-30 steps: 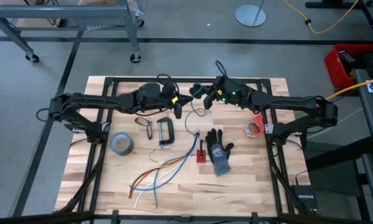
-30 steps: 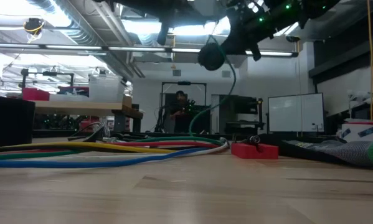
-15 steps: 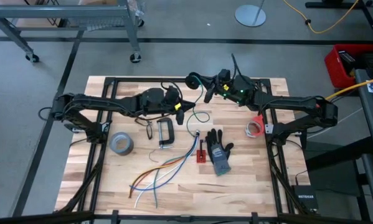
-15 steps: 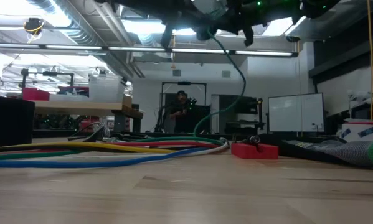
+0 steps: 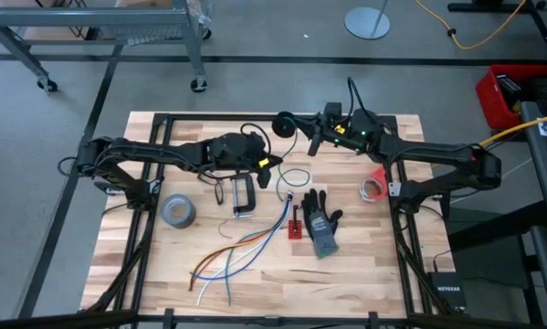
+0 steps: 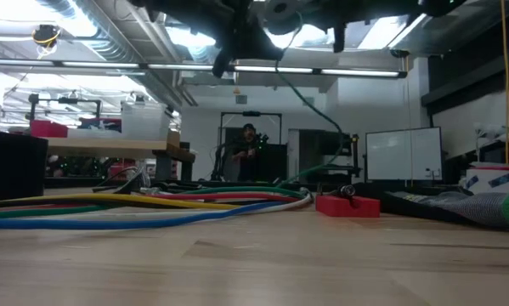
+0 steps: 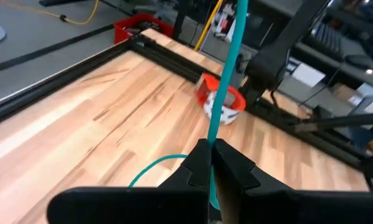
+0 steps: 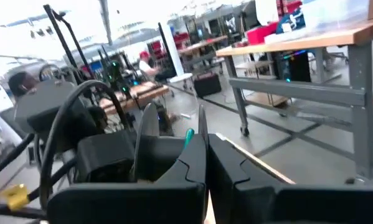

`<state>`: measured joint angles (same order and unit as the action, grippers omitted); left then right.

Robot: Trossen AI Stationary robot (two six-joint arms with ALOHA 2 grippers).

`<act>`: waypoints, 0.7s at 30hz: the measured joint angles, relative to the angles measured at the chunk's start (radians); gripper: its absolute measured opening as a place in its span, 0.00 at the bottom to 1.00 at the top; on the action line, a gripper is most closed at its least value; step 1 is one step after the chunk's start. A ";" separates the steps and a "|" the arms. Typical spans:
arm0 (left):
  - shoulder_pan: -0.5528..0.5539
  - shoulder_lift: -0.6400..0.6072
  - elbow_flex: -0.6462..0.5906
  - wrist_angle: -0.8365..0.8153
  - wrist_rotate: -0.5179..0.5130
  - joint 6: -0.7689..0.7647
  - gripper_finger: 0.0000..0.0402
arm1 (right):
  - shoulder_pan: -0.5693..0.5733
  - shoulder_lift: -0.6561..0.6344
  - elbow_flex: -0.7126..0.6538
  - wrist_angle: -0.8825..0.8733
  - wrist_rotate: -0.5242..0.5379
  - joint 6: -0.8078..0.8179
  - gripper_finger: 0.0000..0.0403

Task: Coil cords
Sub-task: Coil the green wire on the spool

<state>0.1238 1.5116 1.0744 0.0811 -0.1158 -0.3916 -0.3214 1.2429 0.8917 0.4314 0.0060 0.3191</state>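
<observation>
Two dark robot arms over one pale wooden slatted table (image 5: 364, 265). On the table: one grey tape roll (image 5: 178, 211), one red-and-white tape roll (image 5: 374, 187), one metal C-clamp (image 5: 242, 195), one dark work glove (image 5: 321, 219), one small red block (image 5: 295, 224), one fan of loose orange, blue and white wires (image 5: 241, 251), one thin green cord (image 5: 295, 174). One person (image 6: 248, 151) in the room behind.

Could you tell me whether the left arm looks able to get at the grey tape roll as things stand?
Probably not at once: the left end effector is shut on the green cord. The grey tape roll lies uncovered on the table beside that arm, so the path looks free once it lets go.
</observation>
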 joint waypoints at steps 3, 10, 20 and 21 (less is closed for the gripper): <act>0.000 0.000 0.000 -0.039 0.000 0.007 0.00 | 0.000 -0.047 0.000 -0.095 -0.024 -0.010 0.00; 0.000 0.000 0.000 -0.107 0.000 0.027 0.00 | 0.000 -0.150 0.000 -0.325 -0.135 -0.012 0.01; 0.013 0.000 0.000 -0.127 0.000 0.052 0.00 | 0.000 -0.179 0.000 -0.607 -0.156 -0.031 0.01; 0.018 0.000 0.000 -0.126 0.000 0.052 0.00 | 0.000 -0.178 0.000 -0.629 -0.156 -0.035 0.01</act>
<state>0.1418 1.5112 1.0740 -0.0444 -0.1158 -0.3397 -0.3210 1.0645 0.8921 -0.1976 -0.1501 0.2840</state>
